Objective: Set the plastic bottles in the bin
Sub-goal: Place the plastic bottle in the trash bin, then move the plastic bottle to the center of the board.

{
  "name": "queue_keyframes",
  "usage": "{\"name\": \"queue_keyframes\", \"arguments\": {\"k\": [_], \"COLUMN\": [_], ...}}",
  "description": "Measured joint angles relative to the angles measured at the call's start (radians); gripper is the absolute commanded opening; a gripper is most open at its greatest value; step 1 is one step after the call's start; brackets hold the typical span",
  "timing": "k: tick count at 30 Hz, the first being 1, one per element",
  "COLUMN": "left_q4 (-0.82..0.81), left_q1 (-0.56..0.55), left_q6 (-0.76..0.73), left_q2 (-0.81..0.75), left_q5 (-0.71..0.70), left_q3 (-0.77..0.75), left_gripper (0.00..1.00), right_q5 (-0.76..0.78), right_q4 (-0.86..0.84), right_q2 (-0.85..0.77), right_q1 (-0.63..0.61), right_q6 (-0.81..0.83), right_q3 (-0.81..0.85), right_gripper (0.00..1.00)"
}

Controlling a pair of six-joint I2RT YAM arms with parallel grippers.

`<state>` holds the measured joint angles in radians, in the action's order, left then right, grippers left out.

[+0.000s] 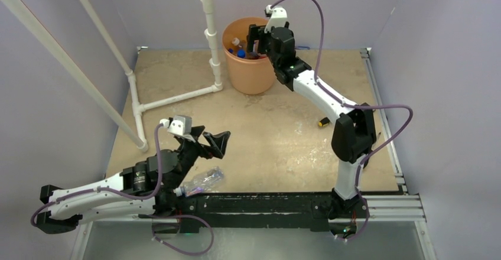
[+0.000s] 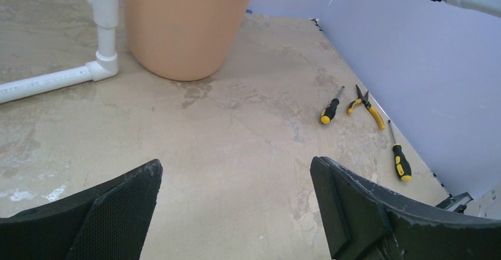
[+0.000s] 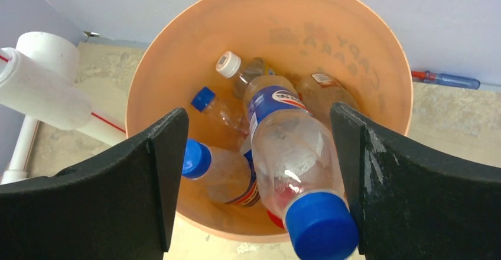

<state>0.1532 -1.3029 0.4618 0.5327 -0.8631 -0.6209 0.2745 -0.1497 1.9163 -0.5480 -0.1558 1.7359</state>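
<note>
Bottle (image 1: 202, 181) on table (image 1: 272, 142), overhead only

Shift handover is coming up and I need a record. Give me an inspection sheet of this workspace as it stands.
Surface: tan table, mottled, with pale scuffs.
Job's things: orange bin upright at the far side, several bottles inside; a blue-capped bottle at its mouth; one loose bottle lying at the near edge.
Clutter: two screwdrivers and pliers near the right wall; a blue screwdriver behind the bin.
Pincers: left pincer open, empty; right pincer open over the bin, the blue-capped bottle between its fingers.
Cables: a purple cable on each arm, looping free.
Surroundings: white pipe frame, lilac walls.
</note>
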Motion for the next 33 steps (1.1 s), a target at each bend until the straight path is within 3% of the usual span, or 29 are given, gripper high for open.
{"name": "queue_keyframes", "arguments": {"k": [5,12,17,23,27,33], "left_q4": [0.008,0.07,0.185,0.442,0.68,0.993], "left_q1": [0.0,0.0,0.0,0.0,0.0,0.0], "left_q6": [0.014,0.063,0.178,0.466,0.723,1.13], "left_q2": [-0.022,-0.029,-0.027,-0.002,0.098,0.3], "left_q5": [0.0,-0.037,-0.124,-0.25,-0.294,-0.291], "left_q3": [0.0,-0.006,-0.044,-0.102,-0.171,-0.224], "left_gripper": [0.96,0.98,0.99,0.99,0.99,0.99], "right_q5": [-0.004,0.003,-0.005,-0.089,-0.244,-0.364], "right_q4": [0.018,0.004,-0.011,-0.045,-0.069,-0.101], "right_q2": [-0.063,-0.275,-0.446,-0.722,-0.877,-0.9], "right_q1": [-0.001,-0.001,-0.005,-0.022,-0.03,-0.187], "right_q6": [-0.02,-0.043,-0.066,-0.129,-0.188,-0.253], "right_q3": [-0.032,-0.088,-0.156,-0.422,-0.641,-0.921], "right_gripper": [0.99,0.99,0.99,0.99,0.96,0.93]}}
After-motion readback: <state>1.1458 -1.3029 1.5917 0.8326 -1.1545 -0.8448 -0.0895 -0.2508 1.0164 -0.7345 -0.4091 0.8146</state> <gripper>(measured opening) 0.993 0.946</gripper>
